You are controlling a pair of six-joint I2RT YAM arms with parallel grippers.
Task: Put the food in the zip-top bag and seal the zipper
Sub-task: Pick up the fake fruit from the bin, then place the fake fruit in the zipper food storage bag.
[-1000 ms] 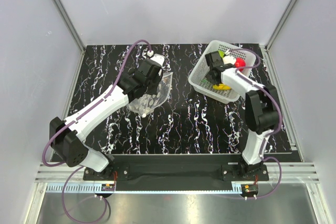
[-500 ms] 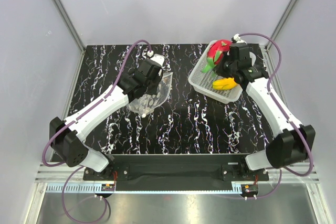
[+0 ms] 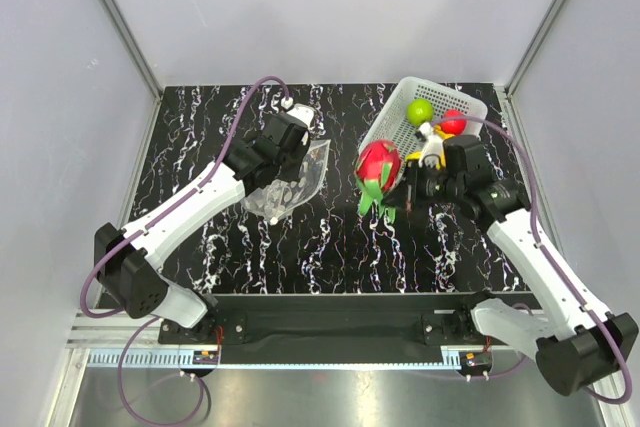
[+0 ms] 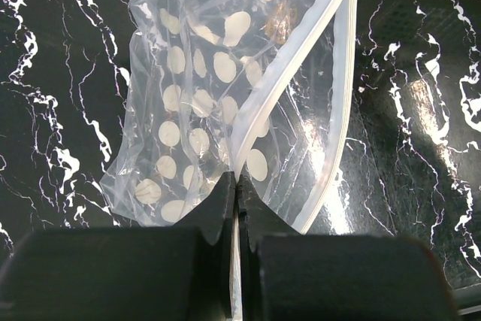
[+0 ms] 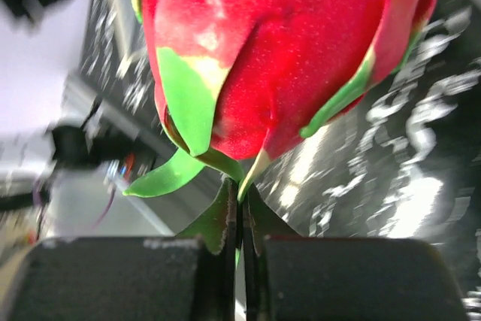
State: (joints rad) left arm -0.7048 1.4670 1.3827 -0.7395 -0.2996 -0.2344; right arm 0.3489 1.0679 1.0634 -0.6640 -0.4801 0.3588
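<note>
Now the right tool (image 5: 240, 202) is clamped on a green leaf (image 5: 216, 219) of the red fruit (image 3: 378, 165), which hangs above the worktop (image 3: 330, 237) just right of the bag (image 4: 188, 118). The left tool (image 4: 237, 184) is pinched shut on the zipper (image 4: 289, 80) at the bag's lip, and the mouth gapes wide open. To load well, the left tool should likely hold its lip still to keep the mouth open, and the fruit should enter low and slowly. The leaf grip looks thin, so a swing or slip seems possible. Other fruits (image 3: 420, 111) sit in the basket (image 3: 392, 119), farther right of the bag.
</note>
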